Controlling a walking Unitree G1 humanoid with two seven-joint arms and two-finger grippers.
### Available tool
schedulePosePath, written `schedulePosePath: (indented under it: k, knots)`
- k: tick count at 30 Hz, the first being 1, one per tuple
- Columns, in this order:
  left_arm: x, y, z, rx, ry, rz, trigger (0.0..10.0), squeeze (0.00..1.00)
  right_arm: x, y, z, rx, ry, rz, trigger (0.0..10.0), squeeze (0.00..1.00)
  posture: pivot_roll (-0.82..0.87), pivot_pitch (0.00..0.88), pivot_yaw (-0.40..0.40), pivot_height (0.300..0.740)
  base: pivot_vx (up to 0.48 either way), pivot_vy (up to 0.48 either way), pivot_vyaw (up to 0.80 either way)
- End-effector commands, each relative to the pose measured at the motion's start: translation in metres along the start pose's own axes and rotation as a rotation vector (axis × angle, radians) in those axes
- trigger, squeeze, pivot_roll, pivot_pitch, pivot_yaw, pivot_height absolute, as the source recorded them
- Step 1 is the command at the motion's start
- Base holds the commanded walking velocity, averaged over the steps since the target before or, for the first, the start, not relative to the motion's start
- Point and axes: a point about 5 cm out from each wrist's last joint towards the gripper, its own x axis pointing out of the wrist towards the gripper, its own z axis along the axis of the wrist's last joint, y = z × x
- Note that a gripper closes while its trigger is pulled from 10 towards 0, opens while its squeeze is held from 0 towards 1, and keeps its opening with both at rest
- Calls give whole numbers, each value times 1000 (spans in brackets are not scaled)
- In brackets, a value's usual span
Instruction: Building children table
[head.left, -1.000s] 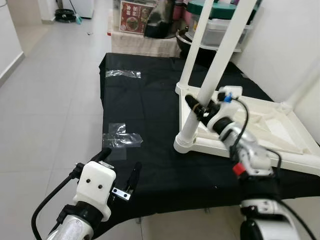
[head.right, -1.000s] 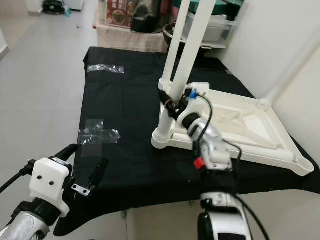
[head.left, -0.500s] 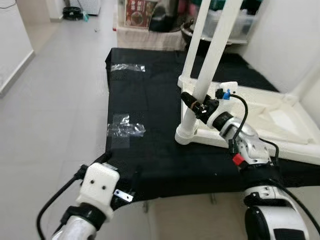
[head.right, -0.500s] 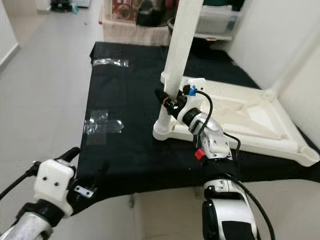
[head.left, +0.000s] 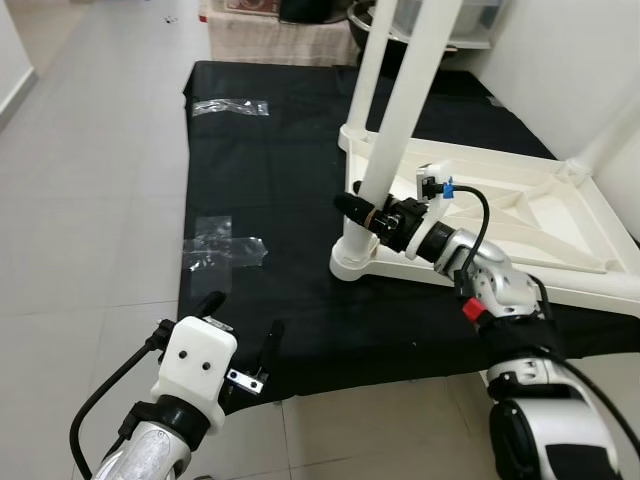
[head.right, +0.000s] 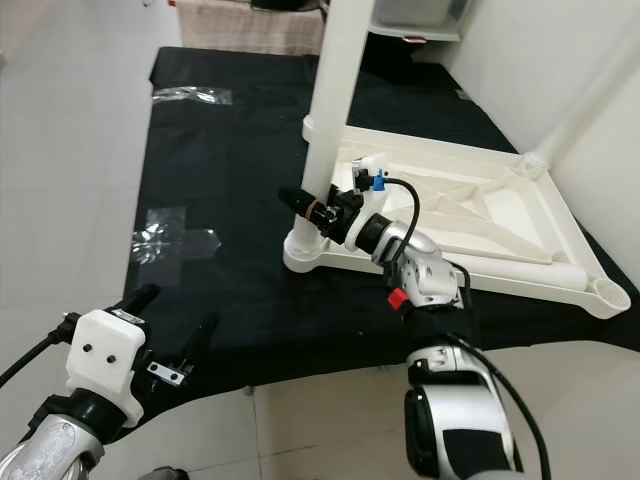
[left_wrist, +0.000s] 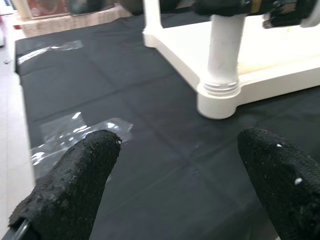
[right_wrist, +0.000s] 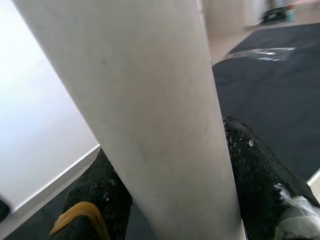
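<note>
A white children's table (head.left: 600, 290) lies upside down on a black cloth (head.left: 290, 160). Its near leg (head.left: 395, 120) stands upright in the corner socket (head.left: 355, 265); a second leg (head.left: 368, 50) rises behind it. My right gripper (head.left: 362, 208) is shut on the near leg just above the socket, and in the right wrist view the leg (right_wrist: 160, 115) runs between the two fingers (right_wrist: 255, 165). My left gripper (head.left: 242, 320) hovers open over the cloth's near edge, holding nothing. The left wrist view looks past its fingertips (left_wrist: 75, 185) at the socket (left_wrist: 220, 100).
Crumpled clear plastic tape (head.left: 225, 250) lies on the cloth left of the table, and another piece (head.left: 230, 105) lies farther back. A white wall (head.left: 590, 70) runs close along the right. Boxes (head.left: 280, 35) stand beyond the cloth. Tiled floor (head.left: 90, 200) spreads to the left.
The whole picture has shifted, so the camera has moved. My right gripper stays shut on the near leg, and the left gripper stays open by the cloth's near edge.
</note>
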Motion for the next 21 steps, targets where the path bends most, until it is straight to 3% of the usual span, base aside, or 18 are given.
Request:
schedulePosePath:
  k: [1,11,19,20,21]
  knots:
    - [-4,-3,2,-8,5,-5,10000,0,15,12,-10,3,61,137,10000,0,160,129,-154,740,0,0,0]
    - [-10,-3,5,-4,15,5,10000,0,29,31,9,-37,59,469,10000,0,184,152,-163,740,0,0,0]
    - [-10,-2,5,-1,18,6,10000,0,32,37,5,-40,87,578,10000,0,183,153,-162,740,0,0,0]
    - [-9,-2,5,-1,17,5,10000,0,36,38,3,-66,91,552,4902,0,181,149,-162,740,0,0,0]
    - [-9,-3,5,1,14,5,10000,0,46,34,3,-104,75,404,0,0,180,144,-163,740,0,0,0]
